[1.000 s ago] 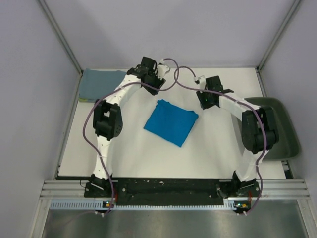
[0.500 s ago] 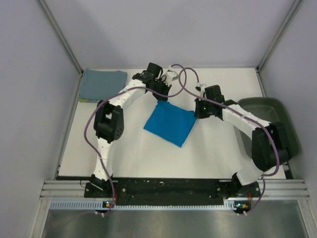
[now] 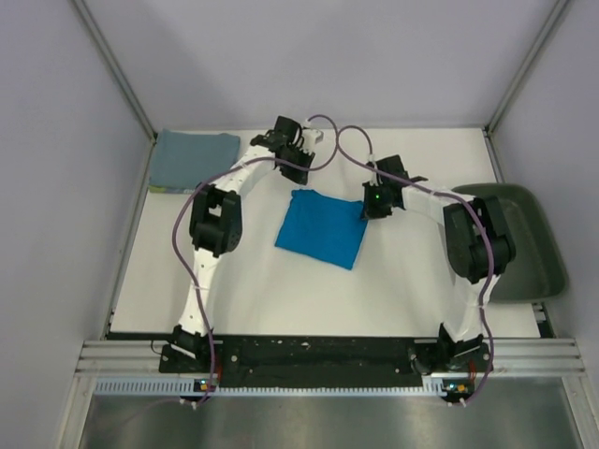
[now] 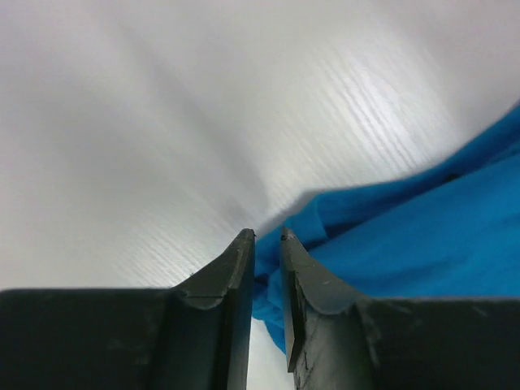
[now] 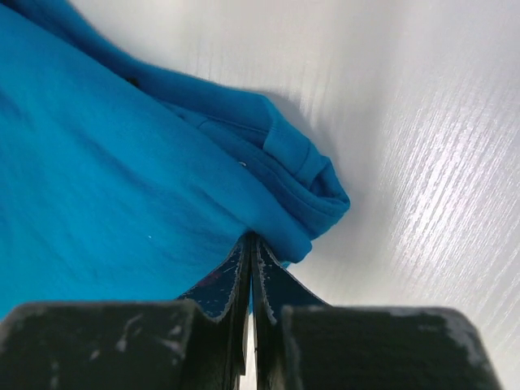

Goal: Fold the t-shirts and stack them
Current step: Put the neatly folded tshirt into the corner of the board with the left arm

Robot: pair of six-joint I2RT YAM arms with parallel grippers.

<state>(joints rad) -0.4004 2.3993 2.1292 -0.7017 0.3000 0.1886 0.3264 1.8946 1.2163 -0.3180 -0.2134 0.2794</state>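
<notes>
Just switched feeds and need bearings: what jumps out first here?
A bright blue folded t-shirt lies mid-table, with the left hand and right hand at its two far corners. A grey-blue folded t-shirt sits in the far left corner, a dark green tray at the right edge.

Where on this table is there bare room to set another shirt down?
Widest bare table: between the blue t-shirt and the arm bases. Also the far right corner, beyond the right gripper and the green tray. Crowded: the blue t-shirt's far edge, with the left gripper close; the grey-blue t-shirt fills the far left corner.
</notes>
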